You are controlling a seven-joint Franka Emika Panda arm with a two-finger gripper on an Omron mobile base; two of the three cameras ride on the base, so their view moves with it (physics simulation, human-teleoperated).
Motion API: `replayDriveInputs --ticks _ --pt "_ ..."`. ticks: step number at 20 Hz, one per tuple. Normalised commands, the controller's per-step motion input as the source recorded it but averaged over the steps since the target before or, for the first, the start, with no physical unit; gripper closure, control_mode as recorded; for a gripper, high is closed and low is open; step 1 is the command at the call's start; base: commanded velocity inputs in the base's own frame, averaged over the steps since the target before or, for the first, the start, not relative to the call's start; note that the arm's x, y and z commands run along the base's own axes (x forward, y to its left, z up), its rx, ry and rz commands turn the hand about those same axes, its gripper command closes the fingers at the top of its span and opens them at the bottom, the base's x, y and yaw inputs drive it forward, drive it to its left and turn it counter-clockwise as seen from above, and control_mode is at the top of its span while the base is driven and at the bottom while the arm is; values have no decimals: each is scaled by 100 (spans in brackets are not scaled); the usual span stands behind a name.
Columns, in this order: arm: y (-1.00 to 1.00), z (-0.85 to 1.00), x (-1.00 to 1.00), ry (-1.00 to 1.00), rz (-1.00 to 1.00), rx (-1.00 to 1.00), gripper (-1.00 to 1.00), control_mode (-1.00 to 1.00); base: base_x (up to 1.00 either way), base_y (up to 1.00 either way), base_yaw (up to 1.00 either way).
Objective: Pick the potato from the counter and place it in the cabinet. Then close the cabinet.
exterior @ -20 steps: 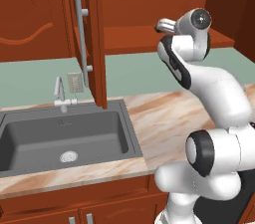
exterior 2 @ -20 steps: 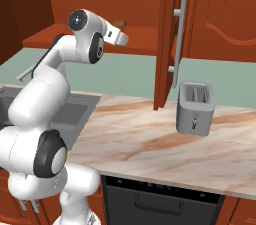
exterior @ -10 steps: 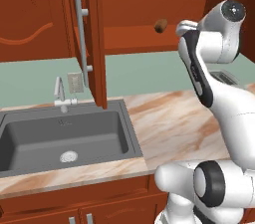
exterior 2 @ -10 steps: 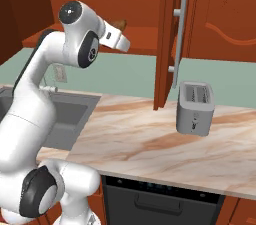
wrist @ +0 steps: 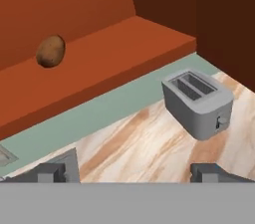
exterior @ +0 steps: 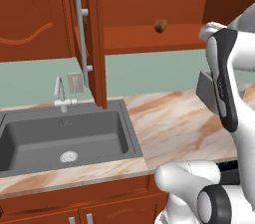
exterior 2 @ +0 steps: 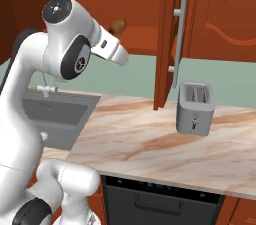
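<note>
Left base view, from the left: a closed arched-panel door, then the open door of the cabinet [exterior: 94, 34] standing edge-on with its long silver bar handle [exterior: 78, 36]. Below it a small faucet [exterior: 60, 93] rises behind the dark grey sink [exterior: 64, 138], which is set into the counter [exterior: 169, 123]. Further right, the potato [exterior: 160, 25] rests on the cabinet's shelf, inside the open compartment — clear of the arm. The white arm [exterior: 224, 83] fills the right edge, upright, partly covering the toaster [exterior: 204, 88].

Right base view, from the left: the arm's upper link reaches toward the cabinet, with the potato [exterior 2: 118, 26] visible just past the wrist on the shelf. To the right hangs the second open door with its handle [exterior 2: 181, 36], and the toaster [exterior 2: 195, 108] stands on the counter [exterior 2: 150, 139] below it.

Hand view: the potato [wrist: 51, 51] lies on the shelf at upper left, the toaster [wrist: 198, 103] on the marbled surface at right. The gripper [wrist: 130, 174] has its two dark fingertips set wide apart, nothing between them — well away from the potato.
</note>
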Motion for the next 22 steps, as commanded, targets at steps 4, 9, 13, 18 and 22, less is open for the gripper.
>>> replayDriveInputs --ticks 4,9,13,18,22 --pt "-42 0 -100 -6 -6 13 -100 -100 0 0 0" --pt "-39 0 -100 -17 -9 16 -100 -100 0 0 0" --pt "-32 0 -91 -15 -12 18 -100 -100 0 0 0" --pt "-38 0 -75 -11 -12 17 -100 -100 0 0 0" --pt "-46 0 -53 -6 -9 17 -100 -100 0 0 0"
